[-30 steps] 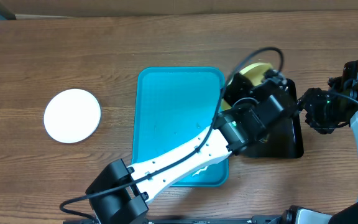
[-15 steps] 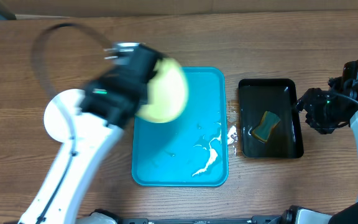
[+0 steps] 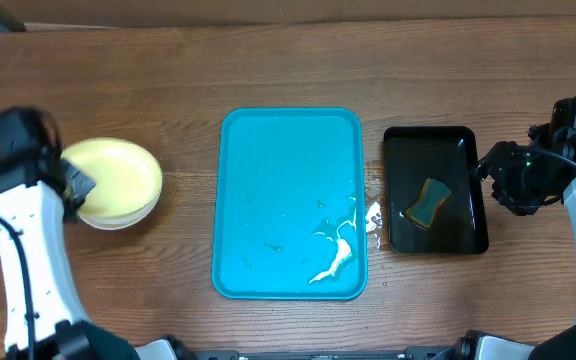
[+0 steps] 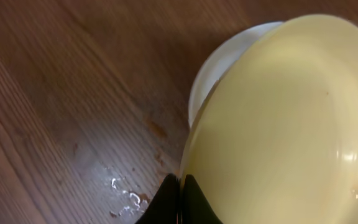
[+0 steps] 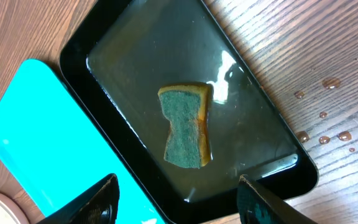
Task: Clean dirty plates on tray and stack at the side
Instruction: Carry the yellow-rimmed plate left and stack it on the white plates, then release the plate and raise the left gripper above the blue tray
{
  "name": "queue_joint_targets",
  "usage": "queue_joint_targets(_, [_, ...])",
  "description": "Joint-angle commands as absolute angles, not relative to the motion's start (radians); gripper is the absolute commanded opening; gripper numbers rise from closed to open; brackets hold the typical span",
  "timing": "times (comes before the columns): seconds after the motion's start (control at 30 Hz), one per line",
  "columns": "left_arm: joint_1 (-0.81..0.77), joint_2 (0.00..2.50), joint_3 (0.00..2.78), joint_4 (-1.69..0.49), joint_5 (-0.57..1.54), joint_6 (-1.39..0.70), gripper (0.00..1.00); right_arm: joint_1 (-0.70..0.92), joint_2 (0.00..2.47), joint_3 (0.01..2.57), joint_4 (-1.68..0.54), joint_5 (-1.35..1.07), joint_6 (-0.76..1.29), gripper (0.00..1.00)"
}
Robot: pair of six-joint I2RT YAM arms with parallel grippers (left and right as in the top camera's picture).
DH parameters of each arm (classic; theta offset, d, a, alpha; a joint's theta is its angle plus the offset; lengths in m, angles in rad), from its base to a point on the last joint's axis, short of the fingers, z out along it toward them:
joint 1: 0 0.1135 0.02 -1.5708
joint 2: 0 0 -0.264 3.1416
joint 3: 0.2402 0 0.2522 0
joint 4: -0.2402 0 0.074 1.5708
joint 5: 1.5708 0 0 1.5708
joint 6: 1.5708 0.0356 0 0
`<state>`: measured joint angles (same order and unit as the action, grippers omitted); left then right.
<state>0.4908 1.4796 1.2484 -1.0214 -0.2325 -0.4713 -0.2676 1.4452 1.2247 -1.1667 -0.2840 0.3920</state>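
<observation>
Tray: turquoise, mid-table; white foamy streaks run along its right side toward the front edge.
Left gripper: you have it well left of the tray, jaws pressed together on the rim of the pale yellow-green plate.
Pale yellow-green plate: left of the tray and apart from it, tilted, over the white plate.
White plate: flat on the table left of the tray. You see only a crescent of its rim, and cannot tell whether the two plates touch.
Right gripper: right of the tray, above the black tray, jaws spread with nothing between them.
Black tray: just beside the tray's right side, holding water.
Sponge: green and yellow, lying in that water.
Table: wood, with droplets by the plates left of the tray.
</observation>
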Motion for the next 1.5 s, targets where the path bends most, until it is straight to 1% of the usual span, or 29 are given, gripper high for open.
queue_joint_targets(0.0, [0.564, 1.514, 1.164, -0.929, -0.066, -0.387, 0.04, -0.271, 1.444, 1.237, -1.161, -0.279, 0.385, 0.63])
queue_joint_targets(0.07, [0.573, 1.525, 1.138, -0.873, -0.012, -0.342, 0.04, -0.271, 1.444, 1.237, -1.161, -0.279, 0.385, 0.62])
queue_joint_targets(0.13, [0.569, 1.53, 1.129, -0.841, -0.004, -0.315, 0.05, -0.271, 1.444, 1.237, -1.159, -0.279, 0.385, 0.63])
queue_joint_targets(0.17, [0.568, 1.53, 1.129, -0.835, -0.01, -0.311, 0.07, -0.271, 1.444, 1.237, -1.159, -0.279, 0.385, 0.63])
queue_joint_targets(0.2, [0.568, 1.529, 1.13, -0.832, -0.01, -0.31, 0.14, -0.271, 1.444, 1.237, -1.159, -0.279, 0.385, 0.63])
queue_joint_targets(0.27, [0.569, 1.528, 1.135, -0.833, -0.01, -0.31, 0.57, -0.271, 1.444, 1.237, -1.159, -0.279, 0.385, 0.63])
queue_joint_targets(0.3, [0.569, 1.528, 1.14, -0.835, -0.01, -0.31, 0.62, -0.271, 1.444, 1.237, -1.159, -0.279, 0.384, 0.63])
queue_joint_targets(0.47, [0.569, 1.522, 1.219, -0.898, -0.009, -0.31, 0.63, -0.271, 1.444, 1.237, -1.166, -0.279, 0.384, 0.63])
queue_joint_targets(0.57, [0.554, 1.516, 1.311, -0.984, 0.022, -0.309, 0.63, -0.271, 1.444, 1.237, -1.165, -0.279, 0.384, 0.63])
queue_joint_targets(0.67, [0.51, 1.505, 1.388, -1.052, 0.061, -0.245, 0.62, -0.271, 1.444, 1.237, -1.165, -0.279, 0.384, 0.63])
queue_joint_targets(0.7, [0.488, 1.502, 1.405, -1.075, 0.065, -0.238, 0.58, -0.27, 1.444, 1.237, -1.165, -0.279, 0.383, 0.63])
queue_joint_targets(0.77, [0.437, 1.494, 1.414, -1.1, 0.079, -0.215, 0.56, -0.27, 1.444, 1.237, -1.164, -0.279, 0.355, 0.63])
queue_joint_targets(0.87, [0.327, 1.491, 1.414, -1.131, 0.117, -0.137, 0.56, -0.27, 1.444, 1.237, -1.17, -0.302, 0.272, 0.63])
queue_joint_targets(0.9, [0.293, 1.491, 1.414, -1.139, 0.134, -0.111, 0.52, -0.27, 1.444, 1.237, -1.173, -0.339, 0.226, 0.63])
queue_joint_targets(0.97, [0.205, 1.488, 1.415, -1.157, 0.192, -0.062, 0.49, -0.264, 1.444, 1.237, -1.188, -0.463, 0.132, 0.63])
queue_joint_targets(1.0, [0.171, 1.483, 1.415, -1.165, 0.221, -0.043, 0.47, -0.258, 1.444, 1.237, -1.198, -0.503, 0.117, 0.63])
queue_joint_targets(1.07, [0.089, 1.465, 1.415, -1.174, 0.263, -0.012, 0.47, -0.233, 1.444, 1.237, -1.215, -0.521, 0.115, 0.62])
queue_joint_targets(1.17, [-0.023, 1.415, 1.415, -1.174, 0.262, 0.017, 0.49, -0.18, 1.444, 1.237, -1.226, -0.482, 0.124, 0.62])
queue_joint_targets(1.23, [-0.09, 1.37, 1.415, -1.177, 0.247, 0.023, 0.5, -0.129, 1.444, 1.237, -1.225, -0.43, 0.165, 0.62])
queue_joint_targets(1.33, [-0.16, 1.303, 1.415, -1.185, 0.232, 0.023, 0.52, -0.055, 1.444, 1.237, -1.219, -0.397, 0.192, 0.63])
queue_joint_targets(1.4, [-0.191, 1.261, 1.415, -1.203, 0.209, 0.021, 0.56, 0.007, 1.444, 1.237, -1.201, -0.39, 0.213, 0.63])
queue_joint_targets(1.43, [-0.202, 1.235, 1.415, -1.224, 0.192, 0.012, 0.58, 0.054, 1.444, 1.237, -1.182, -0.388, 0.214, 0.63])
queue_joint_targets(1.47, [-0.204, 1.221, 1.415, -1.24, 0.185, 0.008, 0.6, 0.079, 1.444, 1.237, -1.171, -0.382, 0.214, 0.67])
